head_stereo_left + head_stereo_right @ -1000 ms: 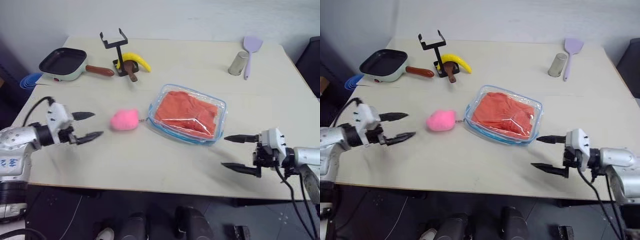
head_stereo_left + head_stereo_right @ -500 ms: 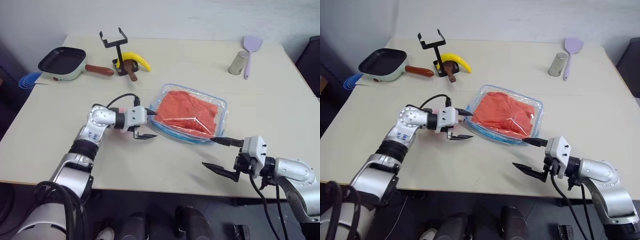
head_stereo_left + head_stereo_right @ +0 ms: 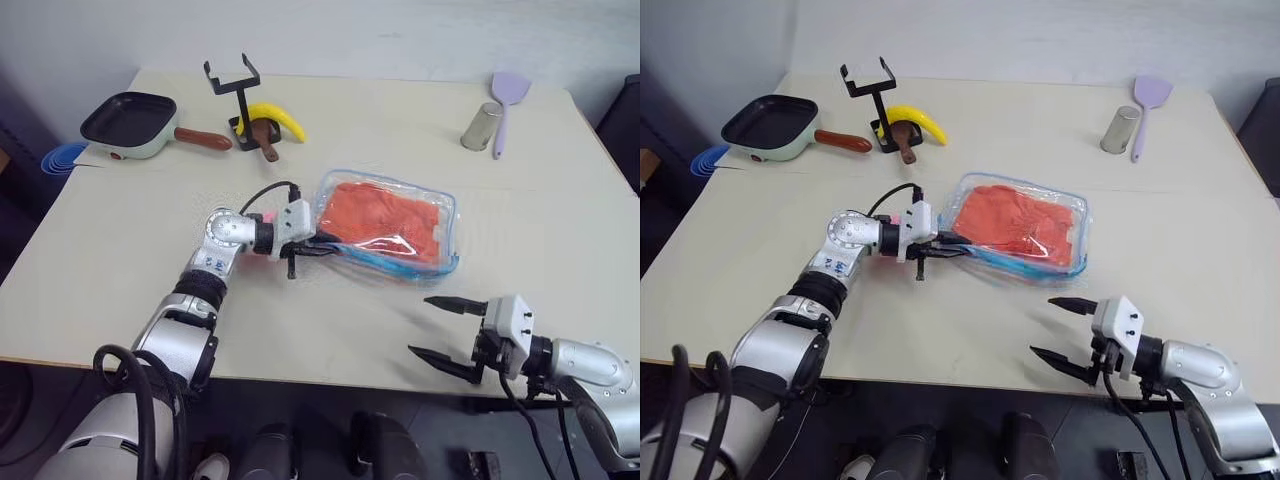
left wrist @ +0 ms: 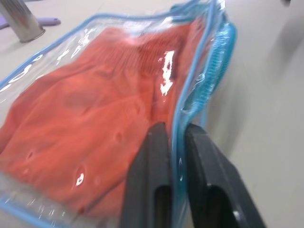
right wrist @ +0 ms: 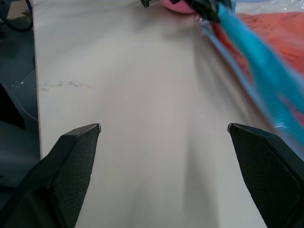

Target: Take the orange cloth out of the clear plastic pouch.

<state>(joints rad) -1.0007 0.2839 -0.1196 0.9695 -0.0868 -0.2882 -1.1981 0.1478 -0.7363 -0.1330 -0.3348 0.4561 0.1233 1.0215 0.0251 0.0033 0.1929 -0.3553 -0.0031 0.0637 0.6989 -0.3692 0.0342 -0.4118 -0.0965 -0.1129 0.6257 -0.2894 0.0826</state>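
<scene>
The clear plastic pouch (image 3: 420, 205), orange cloth (image 3: 385, 218) inside, is pinched at its blue edge by the left tool (image 4: 175, 142); the right tool (image 3: 433, 325) is held wide open, empty.

Silver jointed arms, black cables, white wrist blocks, black-fingered claws

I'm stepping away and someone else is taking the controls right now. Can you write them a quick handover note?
Left gripper: shut on the clear plastic pouch at its blue-trimmed left edge.
Right gripper: open, holding nothing, hanging over the table's near edge in front of the pouch.
Orange cloth: still fully inside the pouch, mid-table.
Done: pouch edge gripped.
Left: open the pouch and pull the cloth out.
</scene>
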